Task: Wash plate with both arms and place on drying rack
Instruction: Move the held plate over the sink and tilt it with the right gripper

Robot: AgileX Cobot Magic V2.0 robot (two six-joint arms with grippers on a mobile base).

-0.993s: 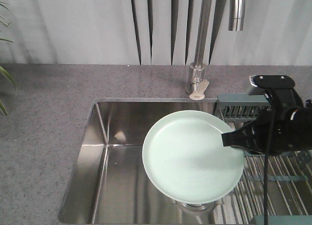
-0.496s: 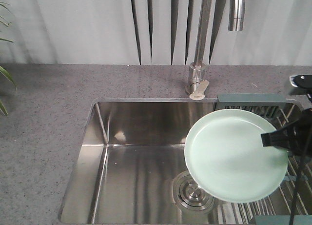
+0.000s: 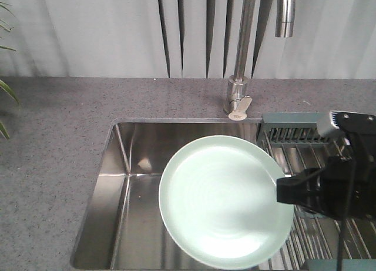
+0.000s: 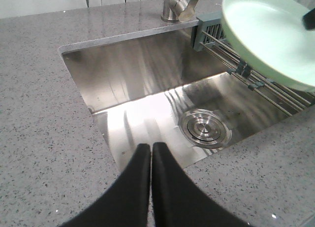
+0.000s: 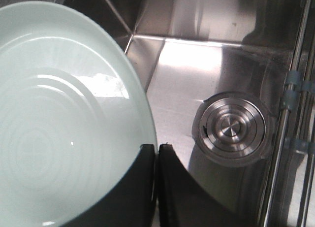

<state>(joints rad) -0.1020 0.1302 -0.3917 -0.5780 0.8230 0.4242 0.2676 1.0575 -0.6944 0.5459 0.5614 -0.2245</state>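
Observation:
The pale mint-green plate (image 3: pixel 223 200) hangs tilted over the steel sink, held by its right rim. My right gripper (image 3: pixel 281 191) is shut on that rim; the right wrist view shows the plate (image 5: pixel 59 123) with the gripper (image 5: pixel 156 147) pinching its edge. The plate also shows at the top right of the left wrist view (image 4: pixel 268 32). My left gripper (image 4: pixel 150 147) is shut and empty above the near counter edge. The drying rack (image 3: pixel 305 150) of wire bars with a grey-green end piece lies over the sink's right side, partly hidden by the right arm.
The steel sink (image 3: pixel 135 183) has a round drain (image 4: pixel 205 128) in its floor, also seen in the right wrist view (image 5: pixel 231 128). A tall tap (image 3: pixel 241 77) stands behind the sink. Grey speckled counter (image 3: pixel 53 165) surrounds it. Plant leaves (image 3: pixel 7 94) are at the far left.
The plate and right gripper swung right over the rack, then came back left over the sink; the plate now appears larger and covers the drain.

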